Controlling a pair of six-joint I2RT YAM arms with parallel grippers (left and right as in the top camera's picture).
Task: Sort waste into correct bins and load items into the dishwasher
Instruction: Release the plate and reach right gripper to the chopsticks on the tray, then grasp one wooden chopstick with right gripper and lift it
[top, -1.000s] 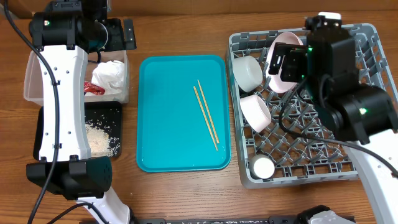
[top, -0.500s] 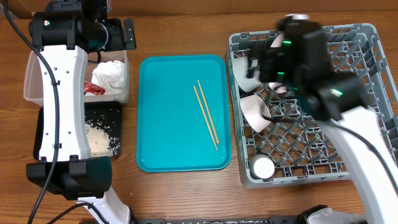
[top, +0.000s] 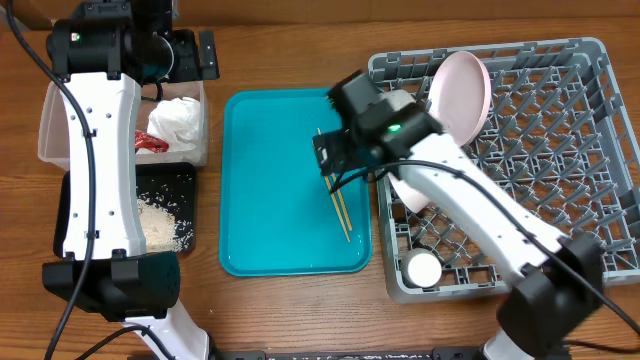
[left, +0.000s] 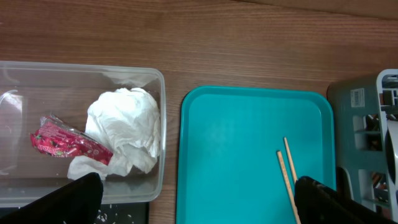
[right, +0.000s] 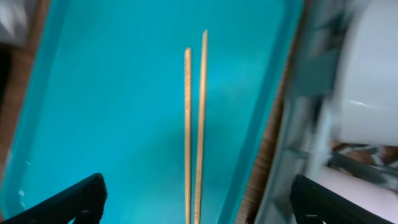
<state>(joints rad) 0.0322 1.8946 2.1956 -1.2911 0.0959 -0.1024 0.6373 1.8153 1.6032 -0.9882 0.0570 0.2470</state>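
Now the right gripper (right: 198, 198) hangs over the teal tray (right: 93, 93) with its fingers spread wide and nothing between them. The two chopsticks (right: 194, 124) lie side by side on the tray right below the gap. A second ago this arm was over the dish rack (top: 560, 150); it has swung across to the tray. The chopsticks have not moved. With the arm gone, the pink plate (top: 460, 90) shows clearly, leaning upright near the rack's far left corner. The white cup (top: 421, 268) sits in the near left corner as before.

The left gripper (left: 199, 202) has stayed where it was, fingers wide apart and empty, above the gap between the clear tub (left: 164, 124) and the teal tray. In the tub the napkin (left: 124, 134) touches the red wrapper (left: 62, 144). Just beside the tub, the black tray (top: 165, 180) holds the rice grains (top: 160, 222).

A small label (left: 357, 96) sits on the rack's corner; its print is too small to read.
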